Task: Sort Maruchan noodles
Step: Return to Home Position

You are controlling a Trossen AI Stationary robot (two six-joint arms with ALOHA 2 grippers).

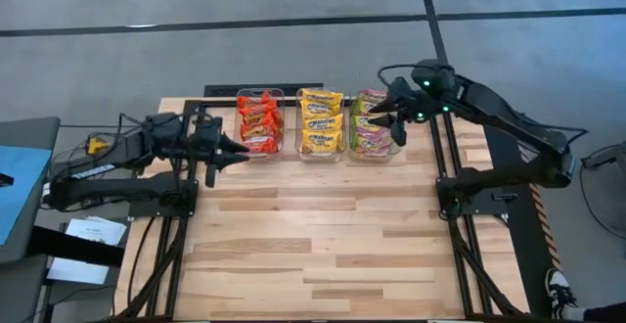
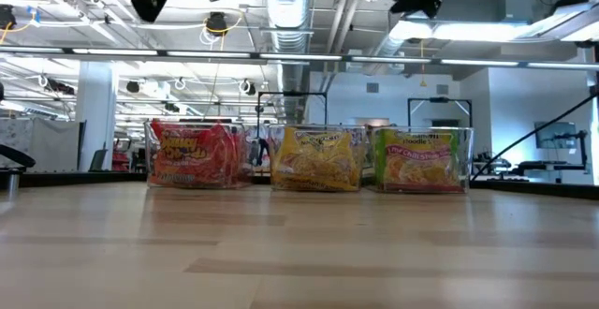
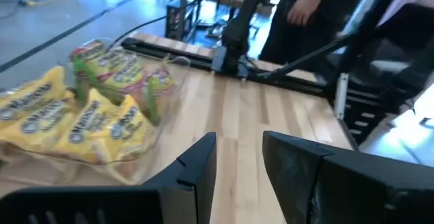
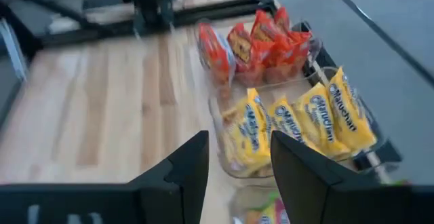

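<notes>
The Maruchan noodle packets stand sorted by colour in three clear bins along the table's far side. Red-orange packets fill the left bin, yellow ones the middle bin, green-and-pink ones the right bin. My left gripper is open and empty, raised above the table beside the red bin's near left corner. My right gripper is open and empty, raised over the right side of the green-and-pink bin.
Bare wooden tabletop stretches from the bins to the near edge. Both arms' bases and dark rails stand at the table's left and right sides. A person in dark clothes stands beyond the table's right side.
</notes>
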